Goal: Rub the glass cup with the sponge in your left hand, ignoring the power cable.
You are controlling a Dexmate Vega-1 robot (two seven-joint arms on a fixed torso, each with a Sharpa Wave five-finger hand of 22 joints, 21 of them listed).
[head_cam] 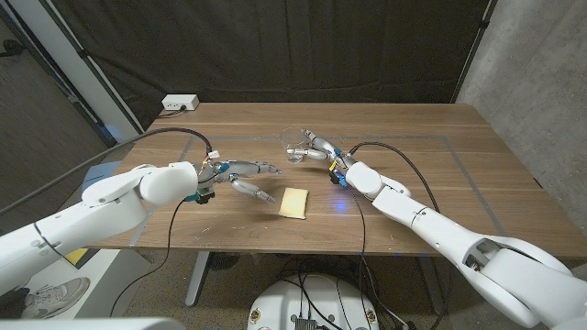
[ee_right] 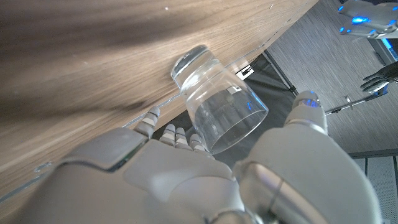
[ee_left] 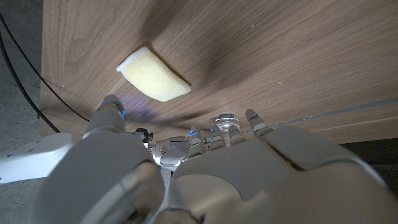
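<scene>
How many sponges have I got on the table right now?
1. The yellow sponge lies on the table near the front edge, just ahead of the left hand, which is not touching it. No other is visible.

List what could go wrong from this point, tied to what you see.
1. The sponge lies on the table, not in the left hand, whose fingers are spread above it; a hasty grasp could push it away.
2. The right hand is open beside the glass cup, not holding it; smooth glass might slip once rubbing starts.
3. A cable loops off the right arm near the cup and may snag.
</scene>
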